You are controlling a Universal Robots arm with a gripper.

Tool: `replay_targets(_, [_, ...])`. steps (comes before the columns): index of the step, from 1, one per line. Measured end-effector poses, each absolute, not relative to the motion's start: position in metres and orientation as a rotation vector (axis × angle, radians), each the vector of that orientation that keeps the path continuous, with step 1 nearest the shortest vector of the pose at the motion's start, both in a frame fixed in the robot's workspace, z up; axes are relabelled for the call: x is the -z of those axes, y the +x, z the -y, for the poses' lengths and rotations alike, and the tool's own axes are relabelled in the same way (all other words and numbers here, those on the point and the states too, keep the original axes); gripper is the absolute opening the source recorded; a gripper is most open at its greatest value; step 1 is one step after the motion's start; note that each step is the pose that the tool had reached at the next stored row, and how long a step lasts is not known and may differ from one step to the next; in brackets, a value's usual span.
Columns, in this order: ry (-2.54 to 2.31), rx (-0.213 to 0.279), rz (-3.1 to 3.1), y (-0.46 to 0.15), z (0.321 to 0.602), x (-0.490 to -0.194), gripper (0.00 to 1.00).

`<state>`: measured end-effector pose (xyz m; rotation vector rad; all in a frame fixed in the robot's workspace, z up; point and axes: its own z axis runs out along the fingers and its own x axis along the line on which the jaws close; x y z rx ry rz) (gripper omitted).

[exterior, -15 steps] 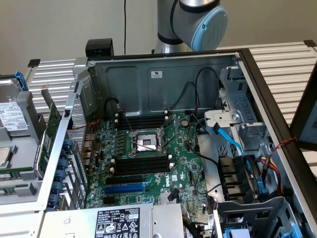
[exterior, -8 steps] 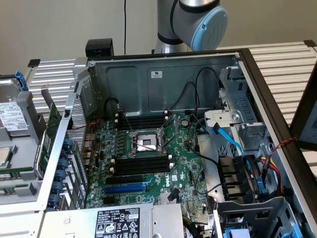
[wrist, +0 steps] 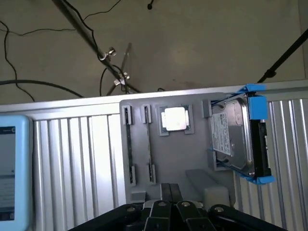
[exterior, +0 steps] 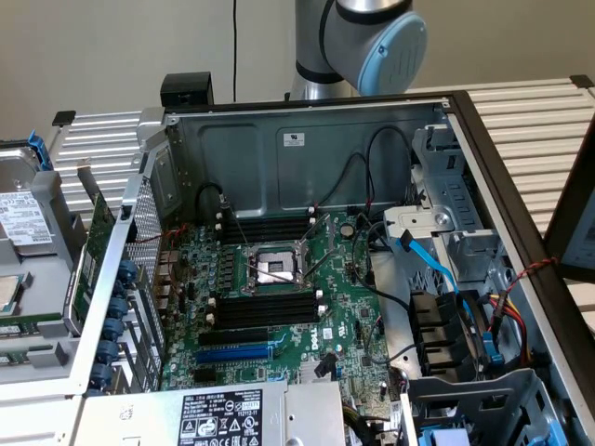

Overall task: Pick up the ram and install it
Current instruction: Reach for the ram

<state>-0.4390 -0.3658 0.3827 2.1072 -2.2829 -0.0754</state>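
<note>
We saw the gripper (wrist: pixel 170 188) with its fingers pressed together and nothing between them, facing a gray tray (wrist: pixel 192 159). What looked like the ram (wrist: pixel 148 144) stood on edge in a tray slot, just beside a processor chip (wrist: pixel 174 118) and near a hard drive (wrist: pixel 233 139).

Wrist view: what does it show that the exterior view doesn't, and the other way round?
Wrist view: the shut fingers, holding nothing, and a beige floor. Exterior view: the open computer case, its green motherboard, the black memory slots and the arm behind the case. Both: the grey tray and the hard drive in its blue bracket.
</note>
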Motion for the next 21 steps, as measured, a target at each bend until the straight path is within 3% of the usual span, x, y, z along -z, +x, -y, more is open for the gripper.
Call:
replay_targets(10, [2.285,0.031,2.120,-0.4396,0.3658,-0.3815,0.11])
replay_targets(21, [2.352,-0.082,2.052,-0.4440,0.3657,-0.3801,0.11])
